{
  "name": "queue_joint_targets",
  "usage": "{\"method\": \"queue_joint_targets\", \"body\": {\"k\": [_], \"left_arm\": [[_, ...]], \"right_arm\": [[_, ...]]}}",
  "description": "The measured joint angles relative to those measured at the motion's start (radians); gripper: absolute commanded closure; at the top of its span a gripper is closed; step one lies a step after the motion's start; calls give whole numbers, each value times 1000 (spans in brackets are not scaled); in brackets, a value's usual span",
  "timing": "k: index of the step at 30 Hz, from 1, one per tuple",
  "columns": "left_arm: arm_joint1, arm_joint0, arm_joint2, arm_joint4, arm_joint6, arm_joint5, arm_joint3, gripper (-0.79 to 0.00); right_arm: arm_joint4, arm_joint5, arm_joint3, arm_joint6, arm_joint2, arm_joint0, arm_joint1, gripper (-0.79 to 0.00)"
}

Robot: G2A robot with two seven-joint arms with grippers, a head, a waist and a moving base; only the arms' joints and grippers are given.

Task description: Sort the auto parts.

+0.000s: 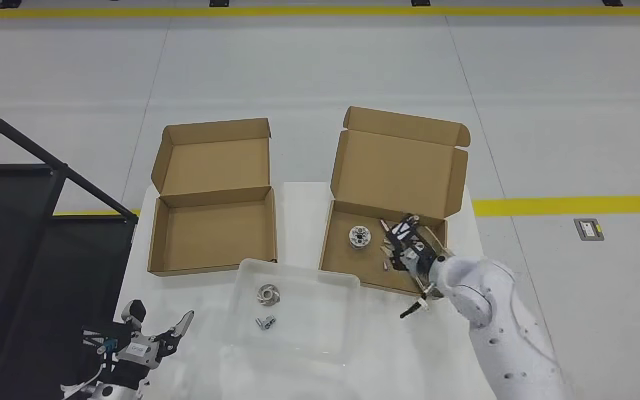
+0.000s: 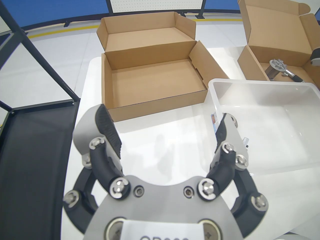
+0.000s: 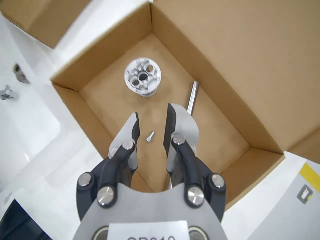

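We are counting two cardboard boxes, the left box (image 1: pixel 210 235) and the right box (image 1: pixel 345 255), and one clear bin (image 1: pixel 320 325) on the bench (image 1: pixel 200 300). The right box is holding three parts: one round hub (image 3: pixel 143 78), one metal rod (image 3: pixel 192 96) and one small bolt (image 3: pixel 150 136). The bin is holding two parts, one ring-shaped part (image 1: pixel 268 293) and one small fitting (image 1: pixel 265 322). The right end effector (image 3: pixel 153 109) is hanging over the right box, its fingers only a little apart and gripping nothing. The left end effector (image 2: pixel 163 116) is hovering beside the bin, spread wide and also holding nothing.
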Motion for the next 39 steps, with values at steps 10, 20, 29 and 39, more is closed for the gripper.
{"method": "queue_joint_targets", "body": {"k": [10,20,29,39], "left_arm": [[0,0,0,0,0,0,0,-785],[0,0,0,0,0,0,0,-785],[6,-9,10,69,-51,-60,-60,-785],[47,-115,-13,366,-244,-400,-212,-785]], "right_arm": [[-23,-142,-257,-245,20,-155,24,-785],[-24,-145,-261,-247,16,-155,24,-785],[-36,-186,-258,-338,10,-197,30,-785],[-177,-426,-374,-558,-18,-229,70,-785]]}}
